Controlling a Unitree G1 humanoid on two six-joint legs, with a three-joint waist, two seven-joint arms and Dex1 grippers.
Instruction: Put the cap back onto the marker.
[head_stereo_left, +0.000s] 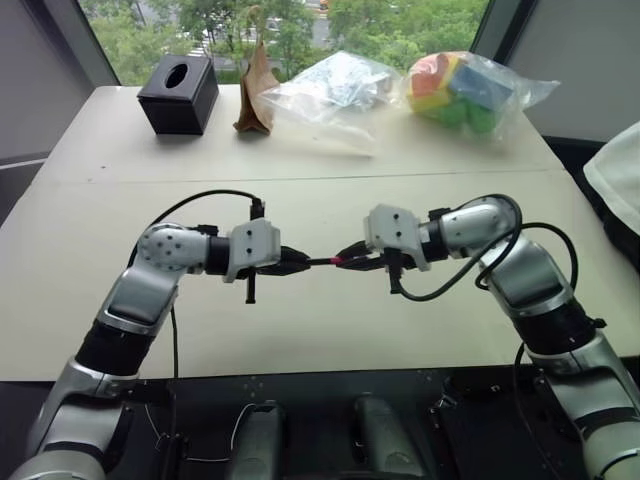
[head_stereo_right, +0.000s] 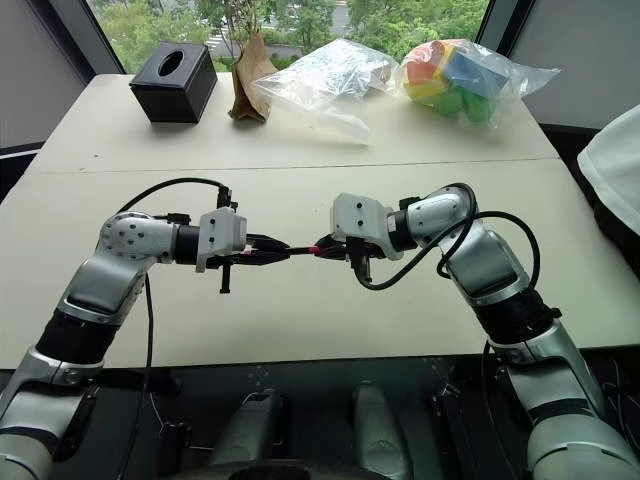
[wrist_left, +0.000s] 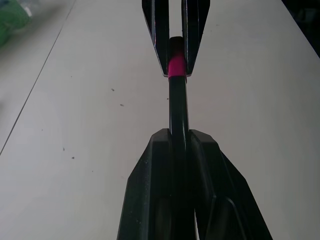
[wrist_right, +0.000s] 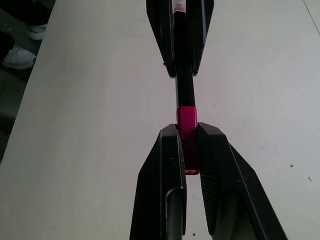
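Observation:
Over the middle of the white table (head_stereo_left: 300, 340), my two grippers meet tip to tip. The left gripper (head_stereo_left: 298, 264) is shut on the black marker (wrist_left: 178, 107), whose thin shaft runs straight out from its fingers. Facing it, the right gripper (head_stereo_left: 354, 259) is shut on the small pinkish-red cap (wrist_right: 187, 122). The cap sits in line with the marker and touches its end. In the left wrist view the cap (wrist_left: 176, 66) shows between the right gripper's fingers (wrist_left: 156, 35). How far the cap is pushed on cannot be seen.
At the table's far edge stand a black tissue box (head_stereo_left: 178, 93), a brown paper bag (head_stereo_left: 256, 95), a clear plastic bag (head_stereo_left: 330, 88) and a bag of colourful blocks (head_stereo_left: 455, 90). White cloth (head_stereo_left: 620, 175) shows at the right edge.

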